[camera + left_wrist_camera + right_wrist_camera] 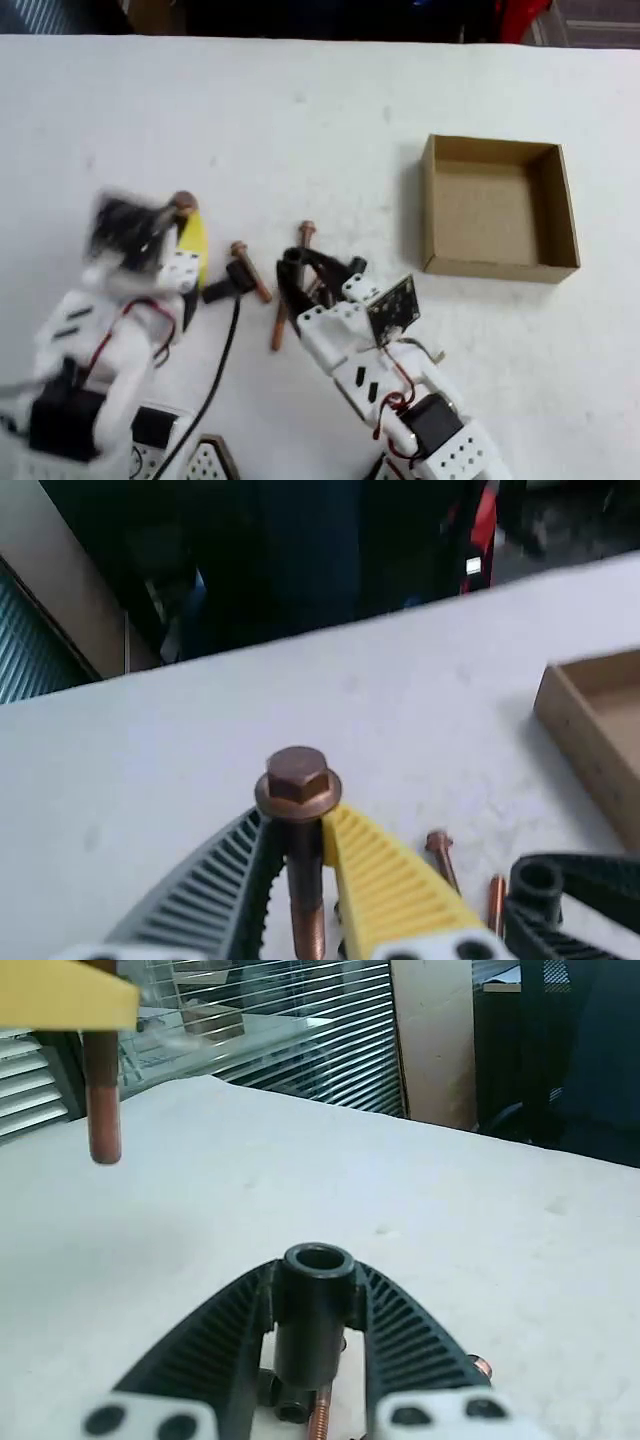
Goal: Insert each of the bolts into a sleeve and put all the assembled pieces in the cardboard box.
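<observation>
Nearby, loose bolts [251, 272] and a sleeve [228, 282] litter the table [300, 120].

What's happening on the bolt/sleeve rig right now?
Mid-assembly. The left gripper holds a copper bolt upright by its shank, clear of the table. The right gripper is shut on a black sleeve, bore facing up. The two parts are apart, so this bolt is not yet inserted. More loose bolts lie on the table between the arms. The cardboard box sits on the right arm's side with nothing visible in it.
</observation>
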Tool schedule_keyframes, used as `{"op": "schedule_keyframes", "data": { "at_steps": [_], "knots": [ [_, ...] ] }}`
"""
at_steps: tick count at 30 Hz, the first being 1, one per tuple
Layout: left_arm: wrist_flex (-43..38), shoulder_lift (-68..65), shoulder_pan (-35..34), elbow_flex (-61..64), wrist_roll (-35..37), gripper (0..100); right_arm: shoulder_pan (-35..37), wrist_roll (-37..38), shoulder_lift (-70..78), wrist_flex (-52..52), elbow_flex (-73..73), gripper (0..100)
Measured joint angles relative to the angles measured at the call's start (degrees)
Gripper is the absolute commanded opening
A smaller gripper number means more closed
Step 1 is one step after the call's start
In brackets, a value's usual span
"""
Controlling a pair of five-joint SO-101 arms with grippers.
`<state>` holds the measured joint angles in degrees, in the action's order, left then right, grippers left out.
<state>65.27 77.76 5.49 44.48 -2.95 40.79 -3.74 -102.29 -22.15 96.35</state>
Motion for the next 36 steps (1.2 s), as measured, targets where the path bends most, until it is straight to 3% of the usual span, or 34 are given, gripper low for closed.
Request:
{"op": "schedule_keyframes", "data": {
  "at_steps": [4,9,12,18,31,36],
  "knots": [
    [-4.92,4.48,2.64,3.6,3.87,2,-0.09,0.0,0.0,0.0,0.0,1.7],
    [-10.81,6.59,11.52,7.82,8.7,2,0.0,0.26,0.0,0.0,0.0,1.7],
    [-15.03,6.77,16.0,9.67,9.58,2,-0.09,5.19,0.0,0.0,0.0,1.7],
    [-22.15,6.86,18.55,13.1,9.85,2,-0.09,8.44,0.0,0.0,0.0,1.7],
    [-23.21,6.77,23.12,15.82,10.46,2,-0.09,13.27,0.0,0.0,0.0,1.7],
    [-23.21,6.77,23.12,17.67,16.88,2,-0.09,13.27,0.0,0.0,0.0,1.7]
  ]
}}
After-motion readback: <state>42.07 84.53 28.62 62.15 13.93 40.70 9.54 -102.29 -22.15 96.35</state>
